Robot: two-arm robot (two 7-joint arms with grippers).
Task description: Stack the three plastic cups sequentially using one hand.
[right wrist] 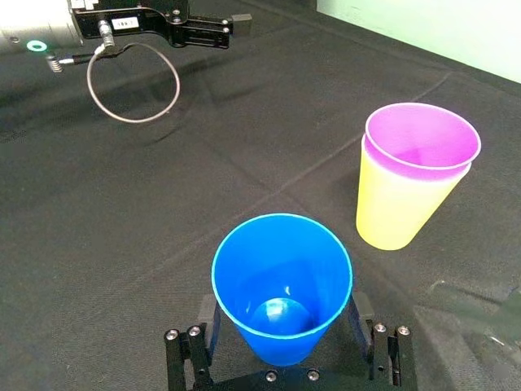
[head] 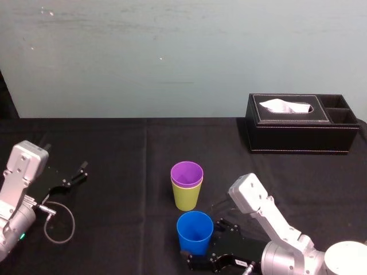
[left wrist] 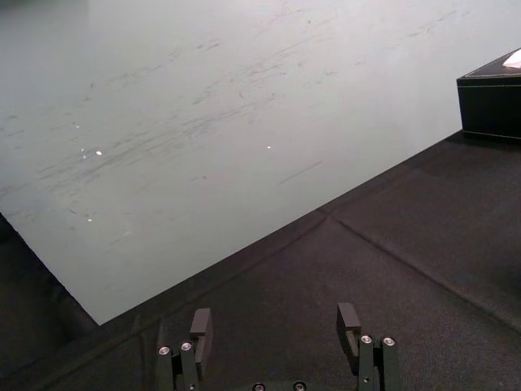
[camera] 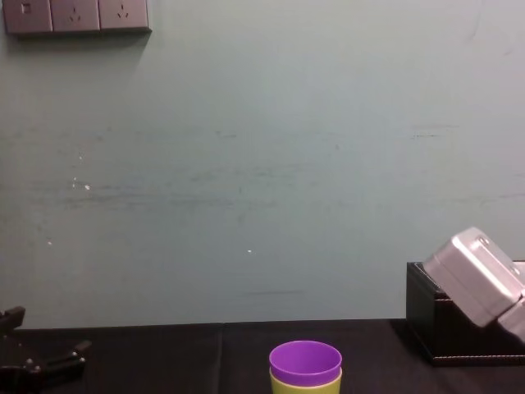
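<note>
Black cloth bench, pale wall, smooth tapered blue cup between right gripper's wide fingers, purple cup nested in yellow-green cup, left gripper idle, fingers spread.

Head view: high on the robot, tilted forward and down; takes in the table from near edge to far edge, and the wall behind.
Chest view: low, nearly level with the tabletop, facing the wall; the purple cup nested in the yellow-green cup sits at its bottom edge.
Left wrist view: close behind the left gripper, aimed over the table's far edge at the wall.
Right wrist view: close above the right gripper, the blue cup nearest, looking across the table toward the left arm.
Shared: head and right wrist views both hold all three cups; the tissue box near the far right corner appears in head, chest and left wrist views.
</note>
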